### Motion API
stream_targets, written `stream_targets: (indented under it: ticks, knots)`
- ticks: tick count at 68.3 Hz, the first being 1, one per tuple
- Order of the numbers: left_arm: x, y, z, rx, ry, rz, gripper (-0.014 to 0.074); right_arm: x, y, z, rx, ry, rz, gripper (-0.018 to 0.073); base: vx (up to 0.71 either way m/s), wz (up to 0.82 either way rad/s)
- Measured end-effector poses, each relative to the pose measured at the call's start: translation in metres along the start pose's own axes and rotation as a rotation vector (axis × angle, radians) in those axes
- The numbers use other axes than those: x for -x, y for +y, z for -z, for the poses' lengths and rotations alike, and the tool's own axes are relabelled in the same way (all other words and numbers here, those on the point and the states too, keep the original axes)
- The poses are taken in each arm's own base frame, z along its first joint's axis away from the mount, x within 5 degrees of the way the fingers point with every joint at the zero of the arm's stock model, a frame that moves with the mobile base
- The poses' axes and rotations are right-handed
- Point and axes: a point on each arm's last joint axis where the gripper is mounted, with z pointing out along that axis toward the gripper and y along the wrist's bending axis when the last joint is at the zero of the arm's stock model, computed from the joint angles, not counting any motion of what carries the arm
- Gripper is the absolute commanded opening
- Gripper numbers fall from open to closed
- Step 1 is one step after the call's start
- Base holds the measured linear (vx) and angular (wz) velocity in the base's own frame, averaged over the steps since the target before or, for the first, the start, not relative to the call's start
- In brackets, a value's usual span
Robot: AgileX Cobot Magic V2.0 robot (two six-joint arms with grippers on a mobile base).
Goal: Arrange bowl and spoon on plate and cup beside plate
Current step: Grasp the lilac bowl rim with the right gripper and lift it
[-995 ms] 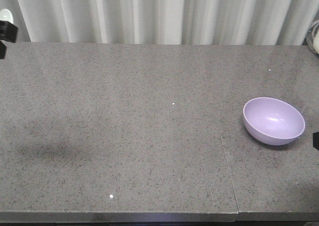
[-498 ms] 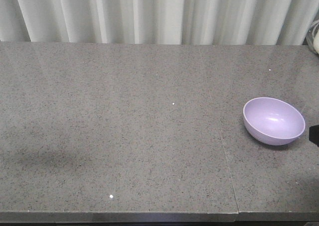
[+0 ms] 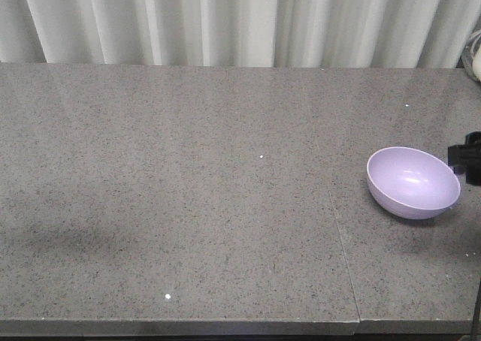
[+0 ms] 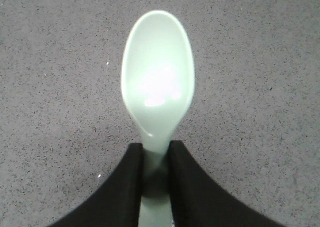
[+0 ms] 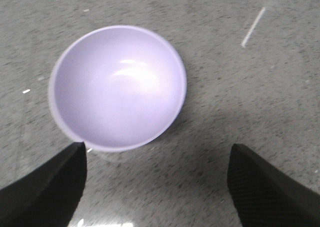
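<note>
The lavender bowl [image 3: 413, 182] rests upright and empty on the grey table at the right. In the right wrist view the bowl [image 5: 117, 87] lies just ahead of my right gripper [image 5: 157, 148], which is open; its left fingertip is close to the bowl's near rim, and only table shows between the jaws. A dark part of the right arm [image 3: 466, 161] shows at the right edge beside the bowl. My left gripper [image 4: 156, 149] is shut on the handle of the mint-green spoon [image 4: 157, 82], held above bare table. The plate and the cup are out of view.
A white pleated curtain [image 3: 240, 22] hangs behind the table's far edge. A seam [image 3: 338, 228] runs across the tabletop left of the bowl. A pale object [image 3: 476, 59] sits at the far right edge. The table's front edge [image 3: 225, 324] is near the bottom.
The left gripper with the spoon left the front view at the upper left. The dark right arm part at the right edge came in beside the bowl.
</note>
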Motion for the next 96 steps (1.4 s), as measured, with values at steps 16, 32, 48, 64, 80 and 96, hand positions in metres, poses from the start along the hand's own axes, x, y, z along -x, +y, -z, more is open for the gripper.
stream_targets:
  ticks: [16,32,48,64,80,96]
  knots:
    - [0.000,0.000,0.000,0.000,0.000,0.000,-0.0008,0.021,-0.022,-0.049,0.085,0.067,-0.039,0.0569,0.00,0.00]
    - [0.000,0.000,0.000,0.000,0.000,0.000,-0.0006,0.027,-0.028,-0.102,0.142,0.117,-0.030,0.0568,0.00,0.00]
    - [0.000,0.000,0.000,0.000,0.000,0.000,-0.0006,0.018,-0.029,-0.146,0.142,0.196,-0.043,0.0523,0.00,0.00]
    - [0.000,0.000,0.000,0.000,0.000,0.000,-0.0006,0.011,-0.029,-0.168,0.144,0.246,-0.049,0.0349,0.00,0.00]
    - [0.000,0.000,0.000,0.000,0.000,0.000,-0.0006,0.009,-0.029,-0.173,0.145,0.257,-0.052,0.0047,0.00,0.00]
    - [0.000,0.000,0.000,0.000,0.000,0.000,-0.0006,0.016,-0.028,-0.165,0.153,0.218,-0.075,-0.0010,0.00,0.00]
